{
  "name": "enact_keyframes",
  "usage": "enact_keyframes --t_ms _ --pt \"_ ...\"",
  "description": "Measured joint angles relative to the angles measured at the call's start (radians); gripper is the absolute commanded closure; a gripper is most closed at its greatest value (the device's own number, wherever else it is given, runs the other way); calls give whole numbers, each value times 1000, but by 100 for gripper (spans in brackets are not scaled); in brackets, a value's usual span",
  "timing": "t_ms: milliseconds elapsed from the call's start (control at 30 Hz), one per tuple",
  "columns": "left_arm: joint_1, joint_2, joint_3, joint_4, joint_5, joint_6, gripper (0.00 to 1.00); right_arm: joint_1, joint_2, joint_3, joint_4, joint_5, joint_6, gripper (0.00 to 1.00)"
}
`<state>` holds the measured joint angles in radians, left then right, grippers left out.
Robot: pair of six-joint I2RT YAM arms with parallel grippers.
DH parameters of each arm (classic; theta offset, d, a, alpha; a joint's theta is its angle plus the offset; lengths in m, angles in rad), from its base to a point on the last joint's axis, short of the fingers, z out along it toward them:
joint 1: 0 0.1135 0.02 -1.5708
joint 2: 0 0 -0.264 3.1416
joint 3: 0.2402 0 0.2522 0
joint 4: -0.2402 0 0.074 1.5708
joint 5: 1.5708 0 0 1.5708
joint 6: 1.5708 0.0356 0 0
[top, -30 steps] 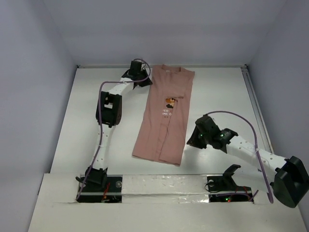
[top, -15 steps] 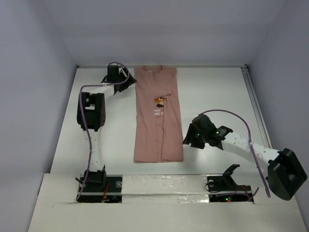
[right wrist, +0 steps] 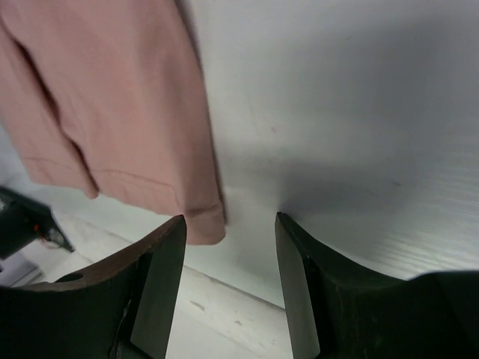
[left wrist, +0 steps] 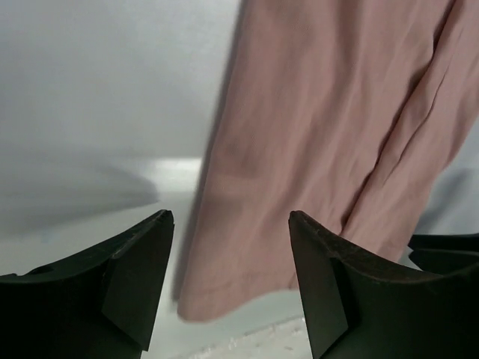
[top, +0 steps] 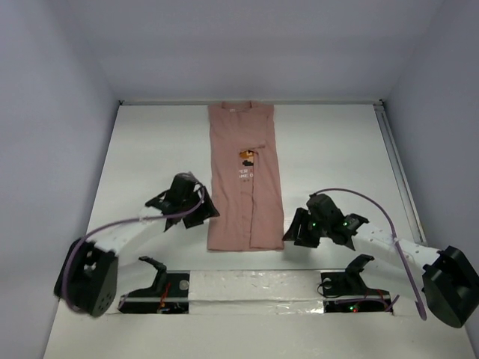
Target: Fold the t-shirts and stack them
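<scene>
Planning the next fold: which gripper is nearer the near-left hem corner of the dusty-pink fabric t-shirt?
Left. The left gripper is open just beside that corner of the dusty-pink fabric t-shirt; the right gripper is open at the opposite, near-right corner.

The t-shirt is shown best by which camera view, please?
Top external: the whole t-shirt lies in view, a narrow strip with its graphic up. The left wrist shows only its near part, with both hem corners; so does the right wrist.

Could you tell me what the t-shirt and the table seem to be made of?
The t-shirt looks like soft, matte knit fabric: it creases, lies in folds and has a stitched hem. The table seems a hard, smooth white board with a slight sheen; laminate or paint, I cannot tell.
</scene>
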<state>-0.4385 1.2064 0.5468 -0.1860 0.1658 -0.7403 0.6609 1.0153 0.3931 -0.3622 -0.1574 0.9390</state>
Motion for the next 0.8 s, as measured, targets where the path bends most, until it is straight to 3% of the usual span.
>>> enact_keyframes --t_ms 100,200,400,600,800 --pt "-31 -198 -77 -109 -11 -105 43 2 -31 -43 52 -49 28 43" --pt "-77 -280 -100 -175 -25 -175 46 1 -70 -90 106 -93 65 45" --pt "-194 -264 -181 -181 11 -282 51 1 -111 -153 170 -135 135 54" --pt "-230 -321 -225 -153 23 -367 56 2 -92 -161 197 -150 169 58" --pt "-233 -294 -225 -150 10 -390 75 1 -74 -164 203 -154 181 64"
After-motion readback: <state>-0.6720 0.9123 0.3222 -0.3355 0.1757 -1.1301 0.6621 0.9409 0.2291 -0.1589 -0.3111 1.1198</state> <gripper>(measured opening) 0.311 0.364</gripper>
